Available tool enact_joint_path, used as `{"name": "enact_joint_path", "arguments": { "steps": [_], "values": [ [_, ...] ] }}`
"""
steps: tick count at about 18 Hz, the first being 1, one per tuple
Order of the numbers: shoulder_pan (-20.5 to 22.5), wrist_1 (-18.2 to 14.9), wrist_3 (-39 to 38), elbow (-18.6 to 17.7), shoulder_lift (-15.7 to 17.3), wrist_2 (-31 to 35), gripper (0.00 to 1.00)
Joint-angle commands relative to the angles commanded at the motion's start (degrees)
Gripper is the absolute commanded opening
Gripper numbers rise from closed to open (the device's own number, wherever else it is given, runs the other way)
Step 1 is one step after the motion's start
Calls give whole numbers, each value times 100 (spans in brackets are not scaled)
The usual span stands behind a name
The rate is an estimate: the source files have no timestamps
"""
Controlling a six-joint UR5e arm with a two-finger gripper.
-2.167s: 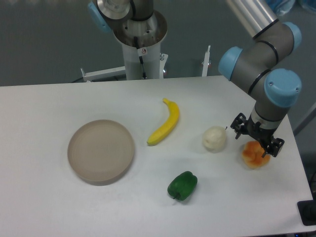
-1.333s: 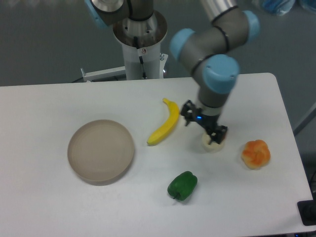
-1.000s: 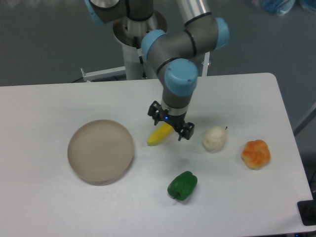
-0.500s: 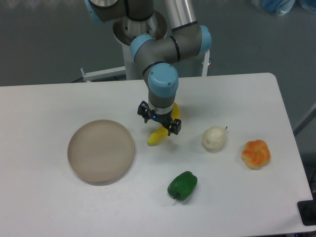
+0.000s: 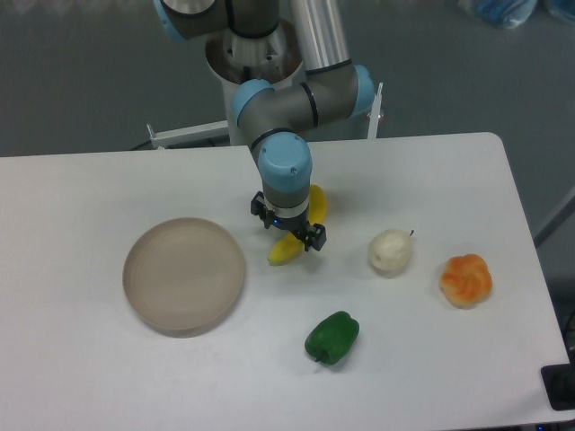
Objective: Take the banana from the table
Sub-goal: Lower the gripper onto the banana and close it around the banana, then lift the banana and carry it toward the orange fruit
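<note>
The banana [image 5: 286, 248] lies flat on the table [image 5: 90, 377], its middle hidden under the arm's wrist, only the lower tip and a bit of upper curve showing beside the plate [image 5: 184, 275]. The gripper [image 5: 287, 228] hangs right above it, fingers spread to either side, nothing pinched. By my read the approach is done; descent, squeeze and lift remain, and the pepper [image 5: 331, 338], white fruit [image 5: 390, 251] and orange fruit [image 5: 465, 279] sit well apart.

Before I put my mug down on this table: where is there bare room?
Bare: the table left of the plate, and the near strip below the green pepper. Crowded: the gripper over the banana, the white fruit and orange fruit.
</note>
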Motion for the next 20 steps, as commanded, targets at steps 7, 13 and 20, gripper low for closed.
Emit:
{"name": "enact_joint_path", "arguments": {
  "steps": [7, 13, 20],
  "values": [
    [9, -53, 17, 123, 53, 18, 1],
    [140, -789, 26, 1009, 246, 18, 3],
    [632, -1880, 526, 2539, 203, -17, 2]
  ]
}}
